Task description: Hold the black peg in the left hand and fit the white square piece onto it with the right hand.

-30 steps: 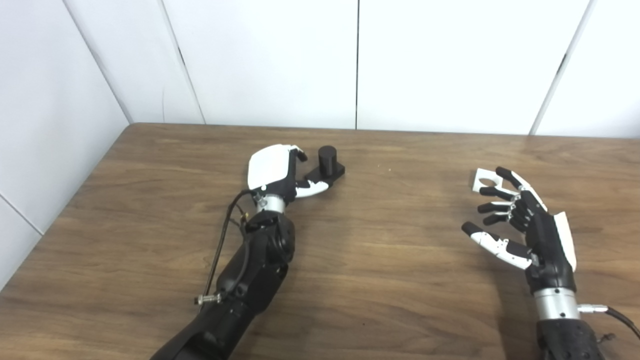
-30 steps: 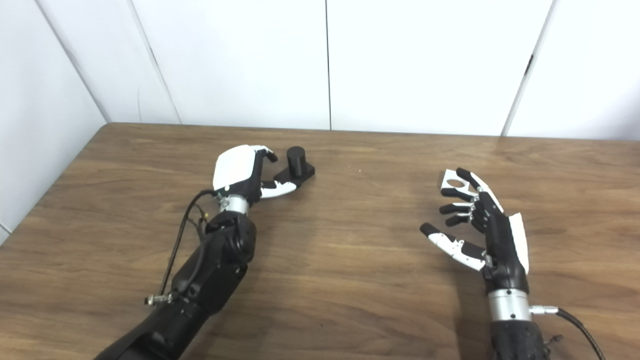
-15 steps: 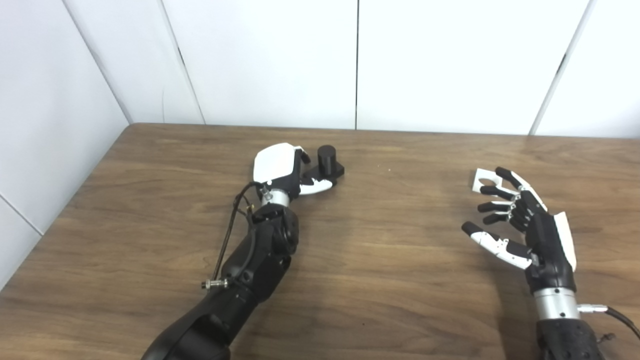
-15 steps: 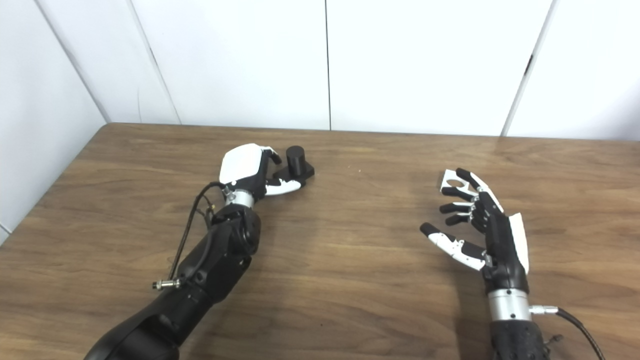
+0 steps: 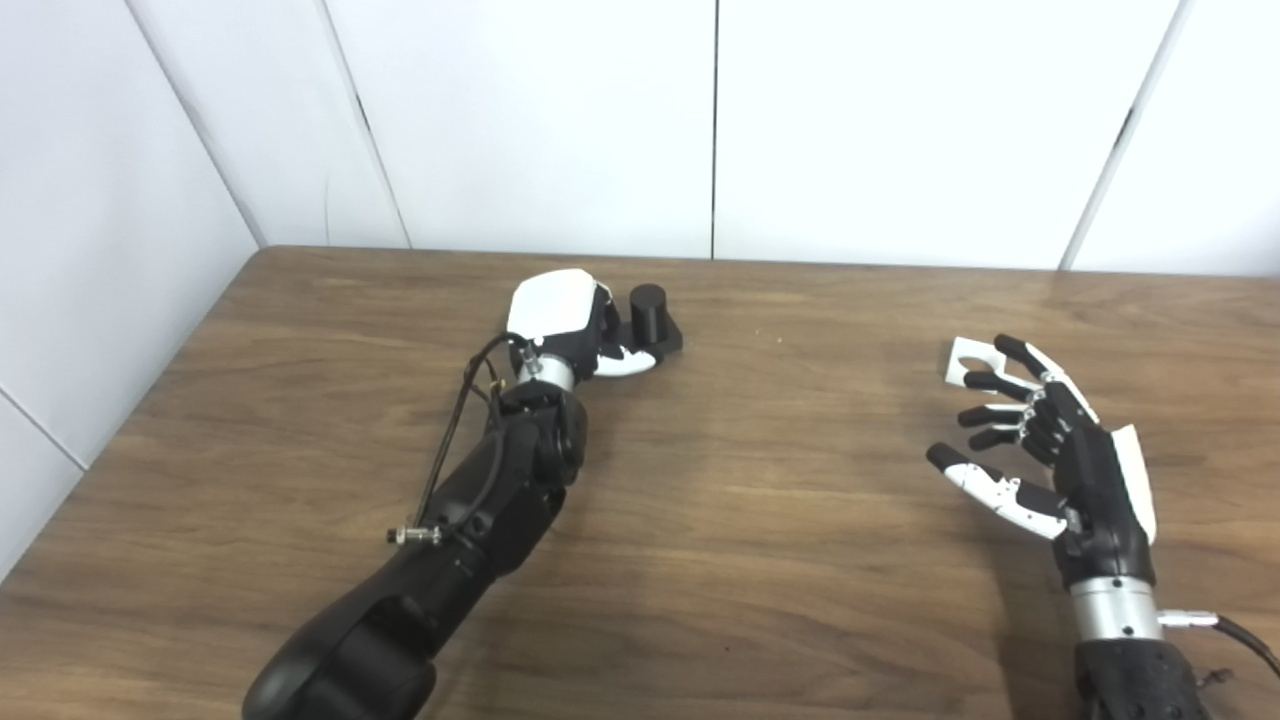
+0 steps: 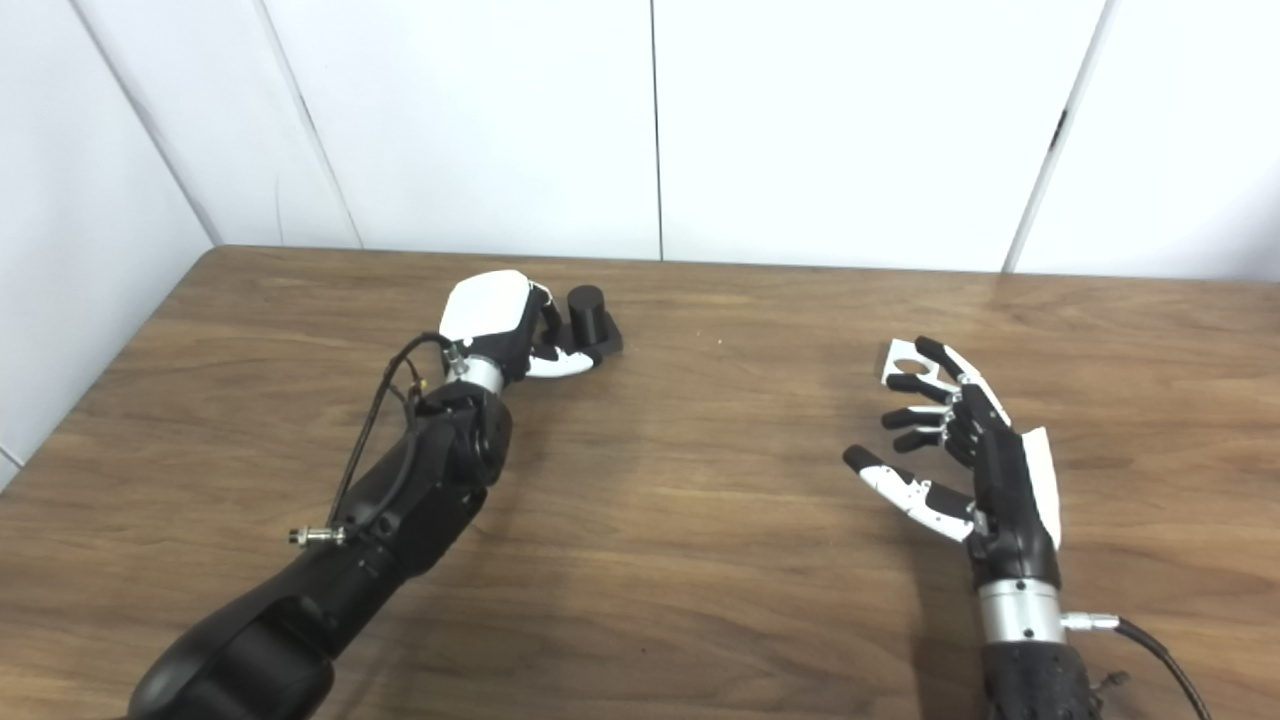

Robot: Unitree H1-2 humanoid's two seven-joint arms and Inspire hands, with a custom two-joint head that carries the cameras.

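Left eye view.
- Table [image 5: 760,560]: brown wood grain, filling the lower two thirds of the frame; white panelled wall [image 5: 560,110] behind it.
- Black peg [image 5: 648,312]: short upright cylinder on a flat black base, standing on the table left of centre, in the upper part of the wood.
- Left hand [image 5: 560,325]: I see it pressed against the peg's left side, white back facing me, thumb lying along the near edge of the base. The fingers are curled toward the peg, but whether they have closed on it I cannot tell from here.
- White square piece [image 5: 968,362]: flat on the table at centre right, its round hole visible, partly covered by fingertips.
- Right hand [image 5: 1050,450]: palm turned to frame left, fingers spread and lightly curled, holding nothing. Its upper fingertips overlap the white piece; I cannot tell whether they touch it.

Right eye view.
- Same layout, everything set further toward frame left.
- Black peg [image 6: 587,318]: upright, with the left hand [image 6: 495,325] tight against it and the thumb under its near side.
- White square piece [image 6: 905,362]: hole clearly visible just left of the fingertips of the right hand [image 6: 965,440], which I read as spread and empty.
- Peg and white piece lie well apart, at about the same height in the frame.
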